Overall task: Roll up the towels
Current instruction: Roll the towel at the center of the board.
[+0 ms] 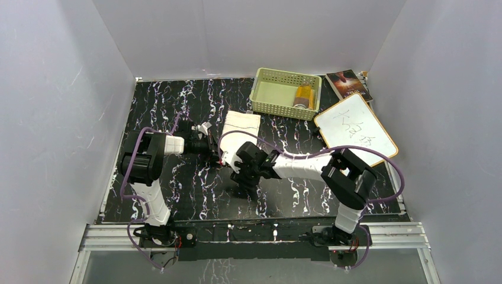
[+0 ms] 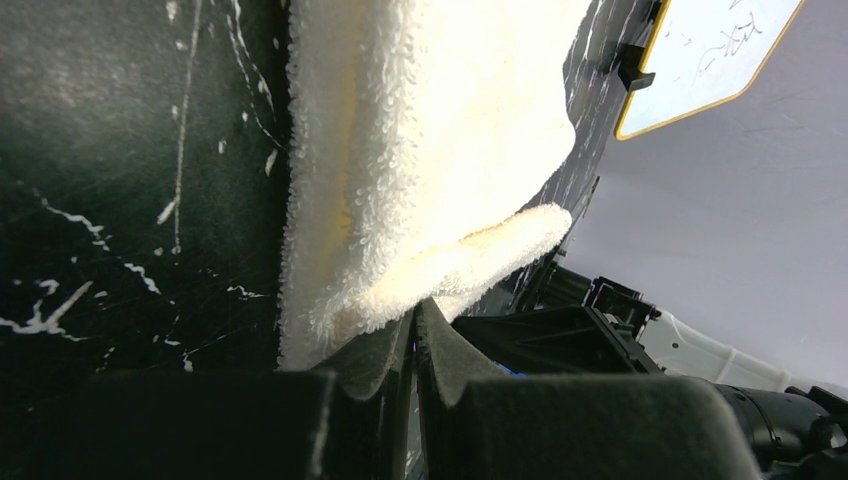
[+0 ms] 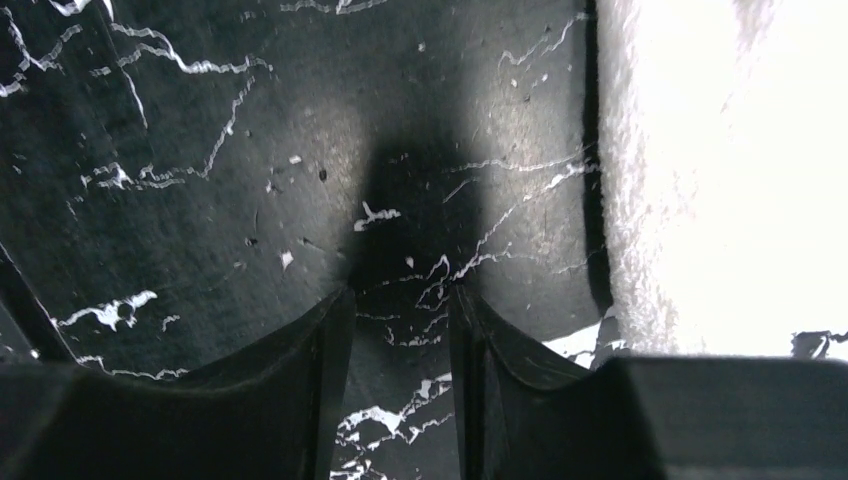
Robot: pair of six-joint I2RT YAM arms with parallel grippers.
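Starting nearest you: your left gripper has its jaws pressed together on the edge of the cream towel. A flap of that edge curls up at the tips.

Agreed, and your right gripper is holding nothing. Its jaws stand spread over the bare black table, and the cream towel lies just beside them.

Any writing you can use?

Only farther out. To the right of the towel you have a white board with an orange rim. It carries dark handwritten strokes, but they cannot be read. Just beyond it, in the far right corner, lies a book with a dark cover and a reddish picture. Its title is too small to read.

And your towels?

The cream one lies flat in the middle of the table, running away from you toward the green basket. Both your grippers are at its near end. The yellow-and-brown towel sits bundled inside that basket, at its right end. Your right forearm crosses the table in front of the board.
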